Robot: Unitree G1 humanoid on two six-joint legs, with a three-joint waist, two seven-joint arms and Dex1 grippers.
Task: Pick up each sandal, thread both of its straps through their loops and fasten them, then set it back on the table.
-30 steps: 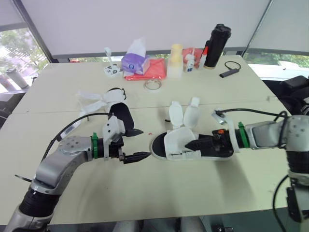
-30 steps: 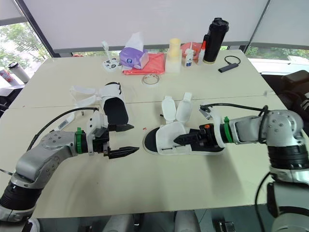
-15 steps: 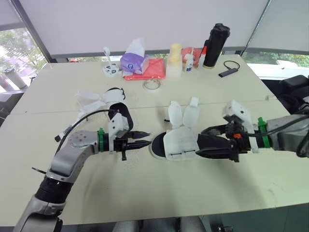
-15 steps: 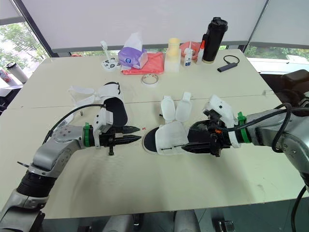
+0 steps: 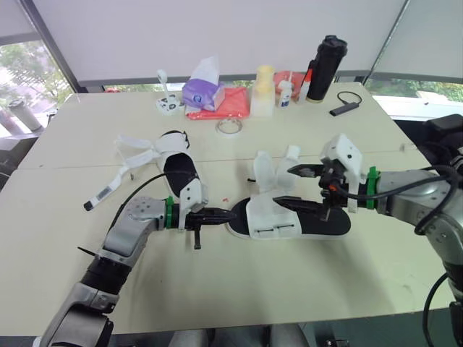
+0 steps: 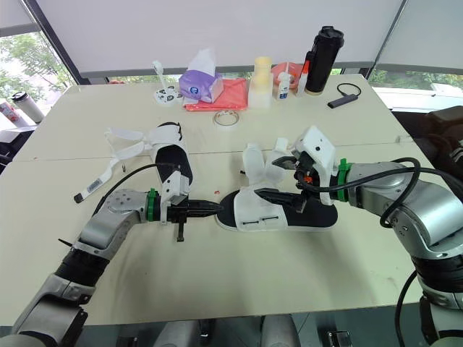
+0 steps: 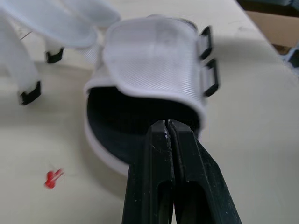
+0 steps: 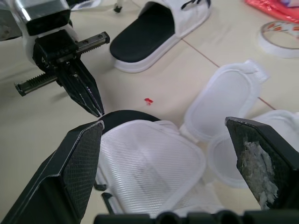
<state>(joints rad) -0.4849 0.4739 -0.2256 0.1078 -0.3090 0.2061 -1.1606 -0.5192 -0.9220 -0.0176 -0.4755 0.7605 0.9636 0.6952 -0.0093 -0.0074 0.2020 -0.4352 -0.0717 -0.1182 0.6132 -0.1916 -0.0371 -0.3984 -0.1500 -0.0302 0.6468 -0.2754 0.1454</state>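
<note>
Two white sandals with black footbeds lie on the pale surface (image 5: 239,289). The near sandal (image 5: 296,220) lies flat on its sole, with its toe toward the robot's left. Its broad white upper covers the front of the footbed. Its two straps (image 5: 275,170) are folded back on its far side and are unfastened. The two black loops (image 7: 211,77) on the upper have nothing through them.

The left gripper (image 5: 221,215) is at this sandal's toe. Its two black fingers are pressed together with nothing between them, and their tip points into the toe opening. Whether the tip touches the rim cannot be told.

The right gripper (image 5: 298,188) hangs over the same sandal from the heel side. Its fingers are spread wide and hold nothing. One finger is up beside the folded-back straps and the other is low over the white upper.

A small red scrap (image 8: 148,101) lies on the surface just beside the near sandal's toe, on its far side.

The second sandal (image 5: 177,166) lies beyond the near sandal's toe, well apart from it and further to the robot's left. Its straps are spread loose.

Far beyond the near sandal are a tape roll (image 5: 229,127), a purple tissue pack (image 5: 202,92), a red cloth (image 5: 230,105) and a black bottle (image 5: 324,69).
</note>
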